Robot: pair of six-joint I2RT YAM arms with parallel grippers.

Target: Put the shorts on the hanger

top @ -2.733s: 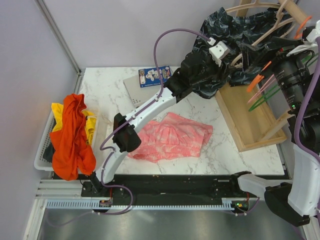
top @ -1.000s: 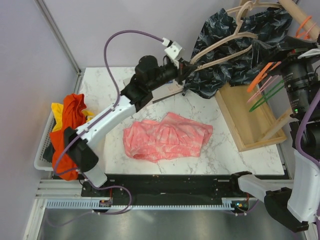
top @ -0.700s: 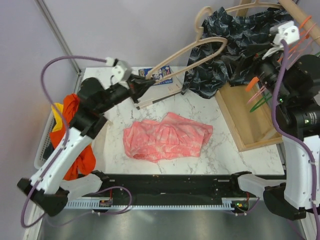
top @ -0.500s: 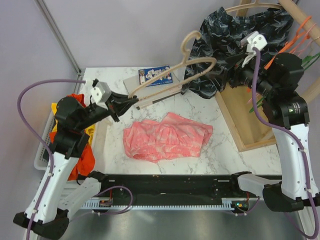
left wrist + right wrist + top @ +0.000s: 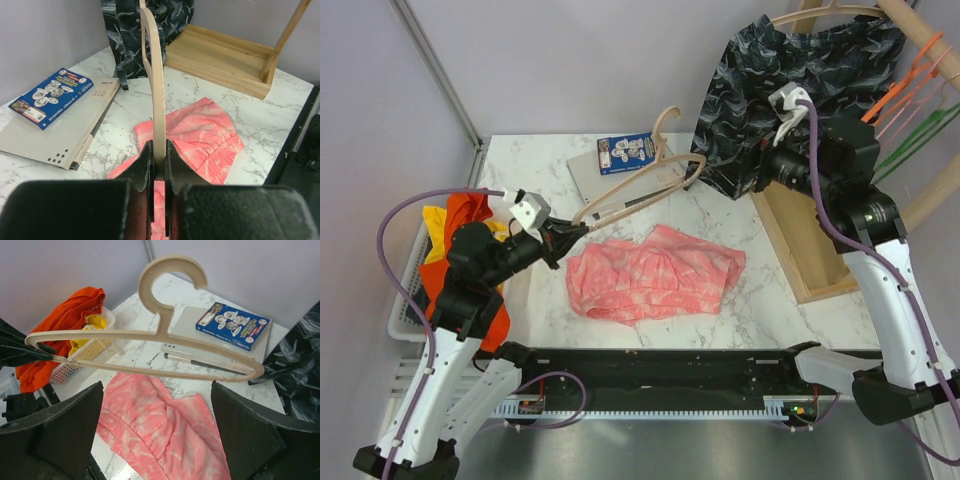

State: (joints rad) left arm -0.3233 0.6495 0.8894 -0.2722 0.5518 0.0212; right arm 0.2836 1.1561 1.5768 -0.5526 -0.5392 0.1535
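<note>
My left fingers (image 5: 142,167) pinch the hanger (image 5: 150,334), now held high above the table. My right fingers (image 5: 70,430) gape empty, ready to take the hanger's free end.

L gripper (image 5: 568,235) has pulled hanger (image 5: 162,332) off rack (image 5: 820,250), now over shorts (image 5: 655,272). R gripper (image 5: 758,172) swung in twd it.

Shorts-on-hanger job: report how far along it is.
Done: the hanger is lifted over the table, one end clamped in the left gripper. In hand: the right gripper, jaws open, faces the hanger's free end. Left: the shorts lie crumpled on the table, untouched, and must go onto the hanger.
</note>
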